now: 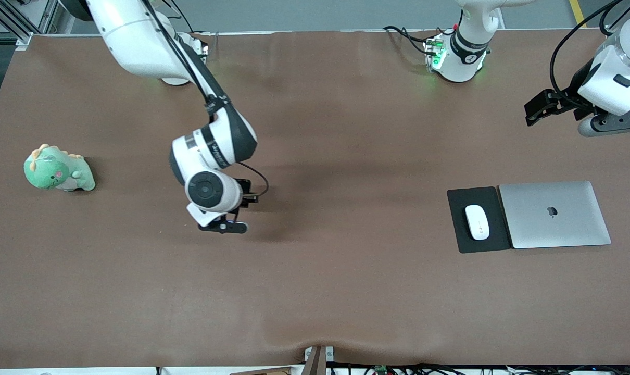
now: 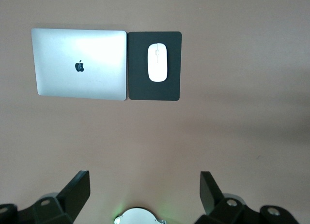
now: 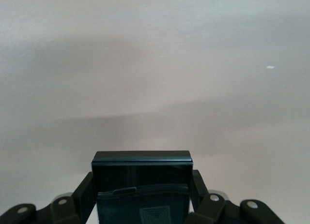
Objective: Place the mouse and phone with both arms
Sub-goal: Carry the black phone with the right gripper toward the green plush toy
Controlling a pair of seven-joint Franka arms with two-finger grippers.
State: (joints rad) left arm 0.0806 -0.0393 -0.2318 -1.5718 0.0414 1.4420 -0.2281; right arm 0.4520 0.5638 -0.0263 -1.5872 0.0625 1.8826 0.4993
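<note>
Black phone (image 3: 142, 185) clamped in lowered right gripper (image 3: 142, 195).

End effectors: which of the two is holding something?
The right end effector, over the table's middle, is shut on the black phone. The left end effector is open, holding nothing.

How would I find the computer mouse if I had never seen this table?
Look toward the left arm's end of the table for the closed silver laptop. Touching its side lies a flat black mouse pad. The mouse rests on that pad: a small, smooth, white oval, the only white thing there.
</note>
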